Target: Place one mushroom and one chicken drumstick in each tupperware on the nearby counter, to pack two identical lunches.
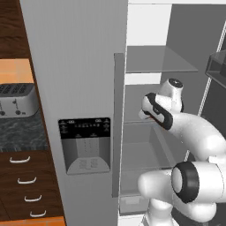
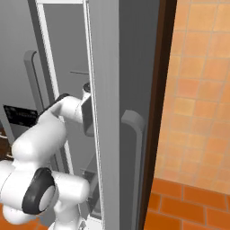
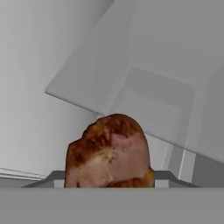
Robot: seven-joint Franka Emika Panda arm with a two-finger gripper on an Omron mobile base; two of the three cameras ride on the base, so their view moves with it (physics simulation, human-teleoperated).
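- End effector (image 3: 109, 179): closed on the chicken drumstick (image 3: 109, 148). In the hand view a grey finger part shows against each side of the meat's lower end.
- Chicken drumstick: golden-brown and lumpy, its fat end toward the camera. It sits in the lower centre of the hand view, in front of the pale inner walls of the fridge.
- Behind the drumstick a flat grey shelf (image 3: 131, 87) slants across the hand view. Whether the meat touches any surface cannot be told.
- Arm (image 1: 194, 132): in the left base view it reaches from the lower right into the open right-hand compartment of the fridge, wrist at mid-height.
- Fridge interior: a glass shelf (image 1: 159, 59) lies above the wrist, with more shelves below it.
- Left fridge door (image 1: 75, 66): shut, grey, with a long vertical handle (image 1: 117, 123) and a dark dispenser panel (image 1: 84, 145).
- Right fridge door (image 2: 121, 67): swung open and seen edge-on in the right base view, hiding the front of the hand.
- Desk (image 1: 22, 134): speckled dark stone, left of the fridge, carrying a grey toaster (image 1: 15, 99).
- Below the desk, brown drawers (image 1: 26, 180) with silver handles.
- Orange tiled wall (image 2: 197, 90) to the right of the fridge.
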